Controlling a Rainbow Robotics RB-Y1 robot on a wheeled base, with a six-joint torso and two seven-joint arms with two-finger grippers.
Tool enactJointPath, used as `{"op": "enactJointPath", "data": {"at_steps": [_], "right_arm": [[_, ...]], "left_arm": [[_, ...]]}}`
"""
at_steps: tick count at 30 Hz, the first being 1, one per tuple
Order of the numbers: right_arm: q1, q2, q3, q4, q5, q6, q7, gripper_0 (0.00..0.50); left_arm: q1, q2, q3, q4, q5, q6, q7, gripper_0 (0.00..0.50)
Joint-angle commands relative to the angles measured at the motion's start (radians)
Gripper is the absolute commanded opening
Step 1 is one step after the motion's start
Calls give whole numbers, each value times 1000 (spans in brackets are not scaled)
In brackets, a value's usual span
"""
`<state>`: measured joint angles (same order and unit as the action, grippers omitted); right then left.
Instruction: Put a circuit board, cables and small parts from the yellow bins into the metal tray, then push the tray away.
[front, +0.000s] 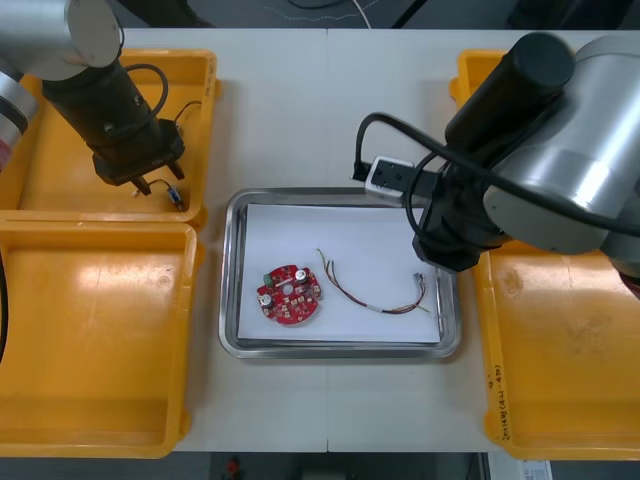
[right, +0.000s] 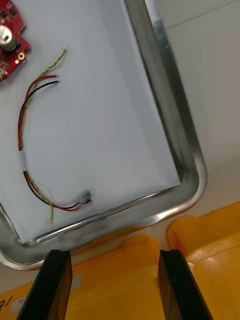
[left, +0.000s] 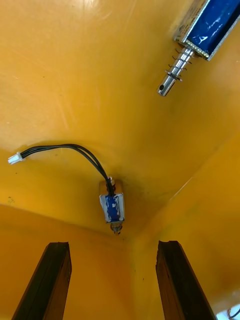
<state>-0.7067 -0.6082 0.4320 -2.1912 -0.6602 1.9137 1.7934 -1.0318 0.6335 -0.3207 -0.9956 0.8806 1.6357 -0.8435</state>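
Note:
The metal tray (front: 232, 262) has a white inside and holds a round red circuit board (front: 288, 294) and a red and yellow cable (front: 372, 290). The same cable (right: 30, 165) and tray rim (right: 170, 120) lie beyond my right gripper (right: 114, 280), which is open over the yellow bin edge. From the front, the right gripper (front: 440, 262) is at the tray's right rim. My left gripper (left: 114, 280) is open inside the far left bin (front: 40, 180), just short of a small metal part (left: 113, 207) with a black cable (left: 60, 149). Another small metal part (left: 197, 40) lies farther off. The left gripper (front: 150, 185) hangs over that bin's near right corner.
A near left yellow bin (front: 90, 340) and a near right yellow bin (front: 570, 350) flank the tray. A far right bin (front: 470, 75) sits behind the right arm. Bare table lies beyond the tray's far rim.

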Motion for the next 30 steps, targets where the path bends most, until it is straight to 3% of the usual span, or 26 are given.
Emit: {"op": "enactJointPath", "data": {"at_steps": [1, 8, 14, 26, 30], "right_arm": [[-43, -21, -167, -45, -55, 6, 14, 500], [-43, -111, -361, 28, -171, 6, 3, 500], [-51, -133, -504, 150, -203, 6, 1, 500], [-162, -145, -550, 412, -62, 6, -43, 500], [-228, -137, -549, 539, -19, 6, -132, 500]], "left_arm": [[-57, -26, -28, 20, -8, -25, -101, 500], [-57, -38, -43, 54, -9, -53, -101, 500], [-56, -46, -43, 80, -14, -77, -109, 500], [-56, -55, -100, 112, -8, -143, -108, 500], [-56, -55, -101, 114, -6, -139, -109, 500]]}}
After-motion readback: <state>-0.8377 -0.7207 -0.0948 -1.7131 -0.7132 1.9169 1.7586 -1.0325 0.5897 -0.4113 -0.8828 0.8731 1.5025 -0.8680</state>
